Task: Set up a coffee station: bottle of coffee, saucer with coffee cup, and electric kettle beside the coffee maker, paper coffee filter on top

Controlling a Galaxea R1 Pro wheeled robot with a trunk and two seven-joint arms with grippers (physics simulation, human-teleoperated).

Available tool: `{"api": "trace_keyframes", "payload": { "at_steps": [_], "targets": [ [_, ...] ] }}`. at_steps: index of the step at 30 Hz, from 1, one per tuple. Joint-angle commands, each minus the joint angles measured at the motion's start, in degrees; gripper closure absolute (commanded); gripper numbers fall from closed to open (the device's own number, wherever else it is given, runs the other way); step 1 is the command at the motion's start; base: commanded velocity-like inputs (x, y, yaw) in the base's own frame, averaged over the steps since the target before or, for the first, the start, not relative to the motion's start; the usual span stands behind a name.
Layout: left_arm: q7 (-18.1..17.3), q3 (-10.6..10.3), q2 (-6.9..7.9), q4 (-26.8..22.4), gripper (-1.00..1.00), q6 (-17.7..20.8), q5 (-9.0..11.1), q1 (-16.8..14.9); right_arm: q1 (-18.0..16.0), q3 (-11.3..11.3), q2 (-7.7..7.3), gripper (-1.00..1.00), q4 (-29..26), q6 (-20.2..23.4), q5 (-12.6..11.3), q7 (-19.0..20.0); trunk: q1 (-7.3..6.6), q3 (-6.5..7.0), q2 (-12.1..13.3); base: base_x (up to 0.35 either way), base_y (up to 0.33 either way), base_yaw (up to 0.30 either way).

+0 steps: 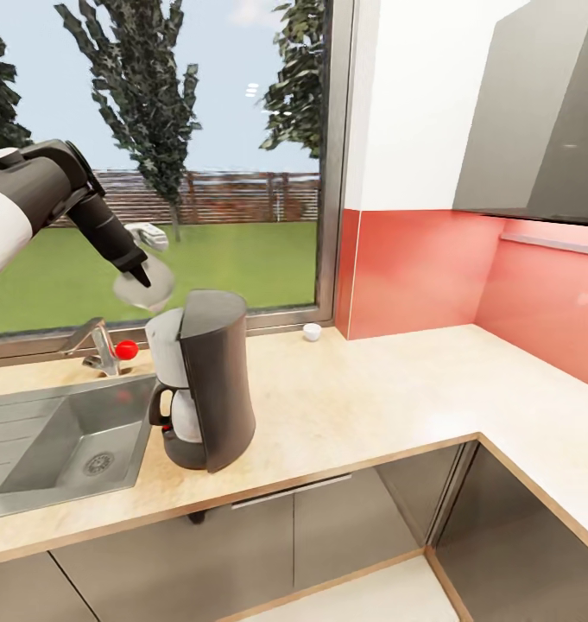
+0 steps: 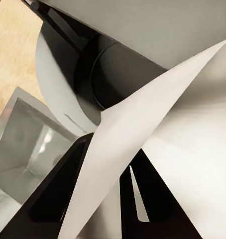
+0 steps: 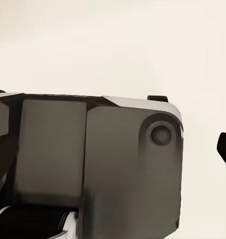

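Observation:
The tall dark grey coffee maker (image 1: 211, 380) stands on the light wood-grain kitchen countertop (image 1: 371, 389), just right of the sink. My left gripper (image 1: 144, 278) hangs just above its top front edge, shut on a thin white paper coffee filter (image 1: 147, 292). In the left wrist view the filter (image 2: 123, 149) slants between the dark fingers (image 2: 58, 194), over the machine's dark top (image 2: 110, 74). A tiny white coffee cup (image 1: 312, 332) sits on the countertop by the window frame. The bottle of coffee, saucer and electric kettle are out of view.
A steel sink (image 1: 60, 432) with a red-knobbed faucet (image 1: 104, 345) lies left of the coffee maker. The countertop turns a corner at the right under a grey wall cabinet (image 1: 544, 112). The right wrist view faces a dark grey robot part (image 3: 93, 169), with a dark tip (image 3: 225, 149) at its edge.

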Motion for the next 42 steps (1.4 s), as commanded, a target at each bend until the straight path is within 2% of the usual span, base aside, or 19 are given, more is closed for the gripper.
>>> {"api": "trace_keyframes", "payload": {
  "at_steps": [1, 11, 13, 19, 31, 39, 40, 42],
  "targets": [
    [-0.43, 0.22, 0.08, -0.15, 1.00, 0.45, -0.57, -0.01, -0.03, 0.24, -0.02, -1.00, 0.01, -0.15, -0.02, -0.03, 0.04, -0.13, -0.12, 0.000, 0.000, -0.004],
    [-0.43, 0.20, 0.03, -0.21, 1.00, 0.47, -0.41, 0.62, -0.03, 0.25, -0.07, -1.00, -0.06, -0.28, 0.05, -0.03, 0.04, -0.13, -0.12, 0.000, 0.000, 0.000],
    [-0.43, -0.13, -0.11, -0.49, 1.00, 0.08, -1.06, 1.13, -0.03, -0.02, 0.23, -1.00, -0.72, -0.55, -0.02, -0.39, 0.04, -0.13, -0.13, 0.000, 0.000, 0.000],
    [-0.43, -0.15, -0.05, -0.52, 1.00, -0.41, -1.02, 1.20, -0.03, 0.03, 0.09, -1.00, -2.10, -0.57, -0.02, -0.39, 0.04, -0.13, -0.13, 0.000, 0.000, 0.000],
    [-0.43, 1.03, 0.47, -0.03, 1.00, -1.53, -0.85, 1.47, -0.03, 0.07, -0.17, -1.00, -5.08, -0.46, -0.02, -0.39, 0.04, -0.13, -0.13, 0.000, 0.000, 0.000],
    [-0.43, 0.78, 1.36, 0.53, 1.00, -3.26, 1.67, 1.79, -0.03, 0.07, -0.17, -1.00, -5.00, -0.48, -0.02, -0.41, 0.04, -0.13, -0.13, 0.000, 0.000, 0.000],
    [-0.43, 0.79, 1.39, 0.50, 1.00, -5.09, 4.37, 2.08, -0.03, 0.07, -0.18, -1.00, -5.00, -0.49, -0.02, -0.41, 0.04, -0.13, -0.13, 0.000, 0.000, 0.000],
    [-0.43, 0.80, 1.43, 0.40, 1.00, -5.14, 4.56, 2.82, -0.03, 0.07, -0.19, -1.00, -5.00, -0.50, -0.02, -0.39, 0.04, -0.13, -0.13, 0.000, 0.000, 0.000]
  ]
}}
